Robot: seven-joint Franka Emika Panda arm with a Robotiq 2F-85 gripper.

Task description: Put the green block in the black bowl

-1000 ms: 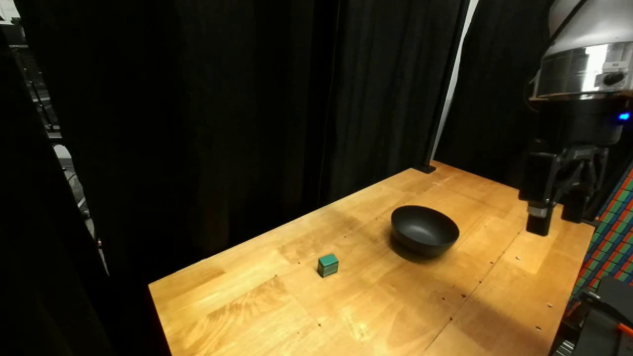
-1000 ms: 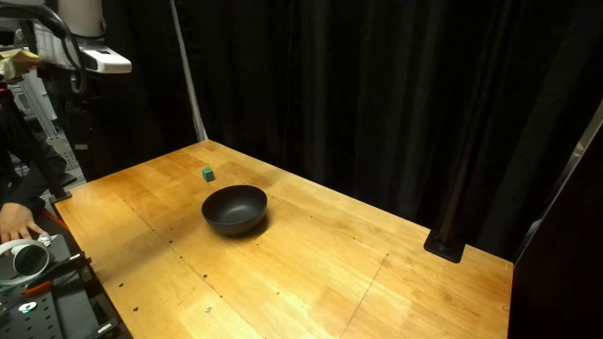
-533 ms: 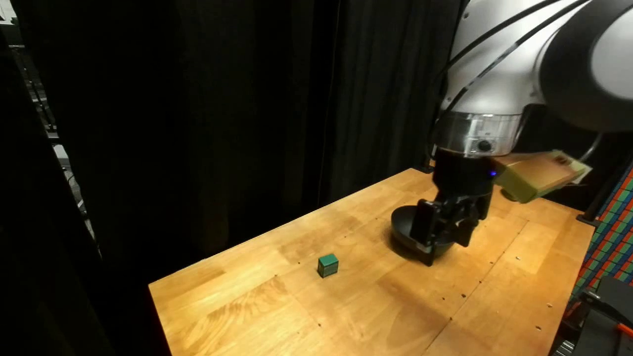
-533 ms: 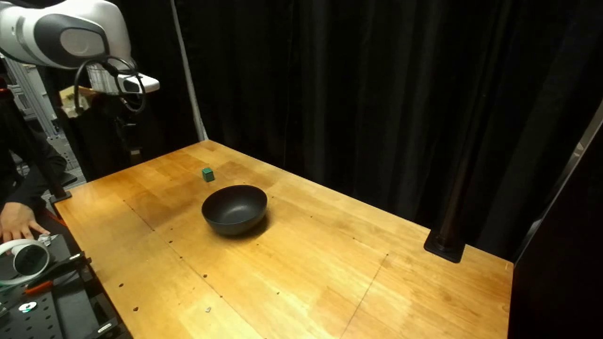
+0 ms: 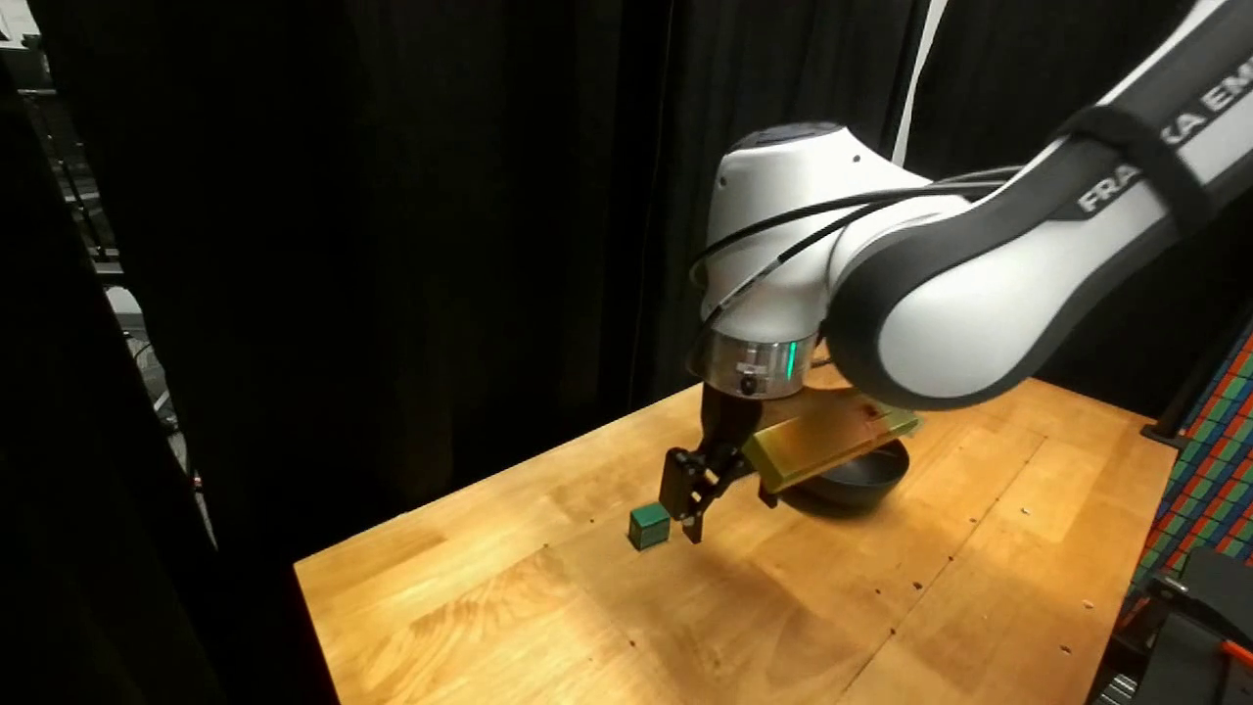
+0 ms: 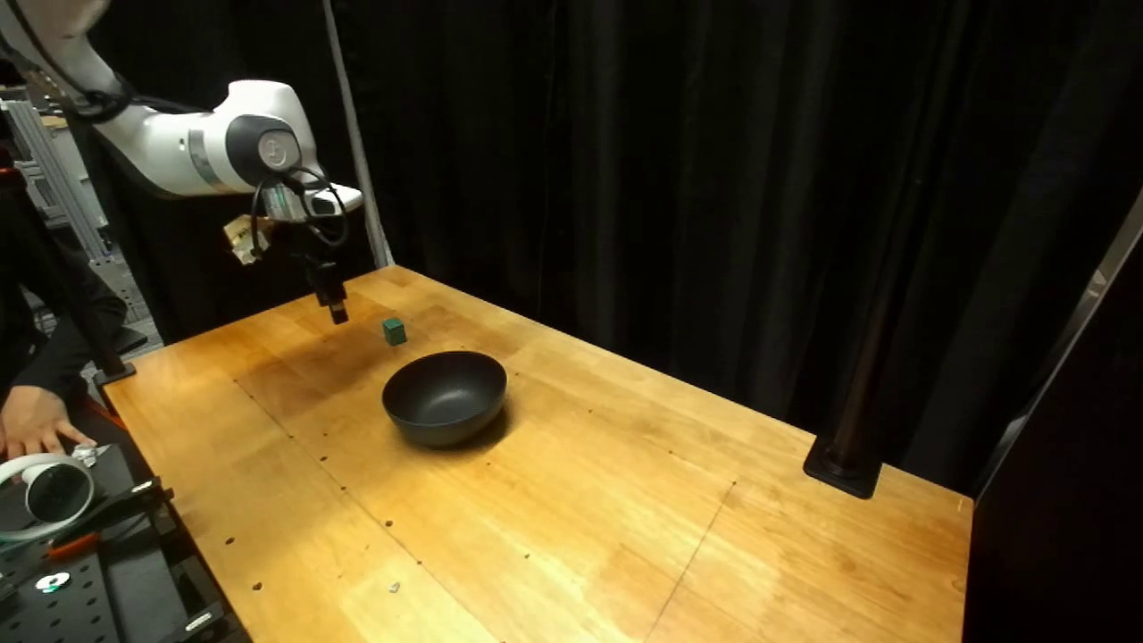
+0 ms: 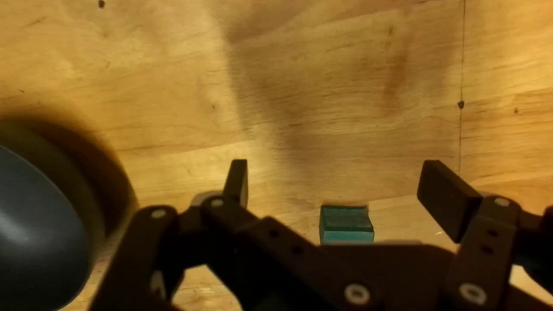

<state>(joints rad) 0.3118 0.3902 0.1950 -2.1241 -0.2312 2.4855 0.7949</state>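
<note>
The green block (image 5: pixel 650 527) stands on the wooden table, and it also shows in an exterior view (image 6: pixel 394 332). The black bowl (image 6: pixel 445 400) stands a short way from it. In an exterior view the arm partly covers the bowl (image 5: pixel 861 480). My gripper (image 5: pixel 730 516) is open and empty, above the table beside the block; it shows in an exterior view (image 6: pixel 337 313) too. In the wrist view the block (image 7: pixel 346 223) appears between the spread fingers (image 7: pixel 343 190), lower and apart from both, its near side hidden by the gripper body. The bowl (image 7: pixel 34 237) is at the left edge.
The wooden table (image 6: pixel 625 518) has dark curtains behind it. A black post base (image 6: pixel 842 466) stands at its far edge. A yellowish box-like piece (image 5: pixel 827 441) sticks out from the wrist. A person's hand (image 6: pixel 36 420) rests beside the table.
The arm has swung in from the table's side, past the bowl in an exterior view, and lowered toward the green block. The block and bowl have not moved.
</note>
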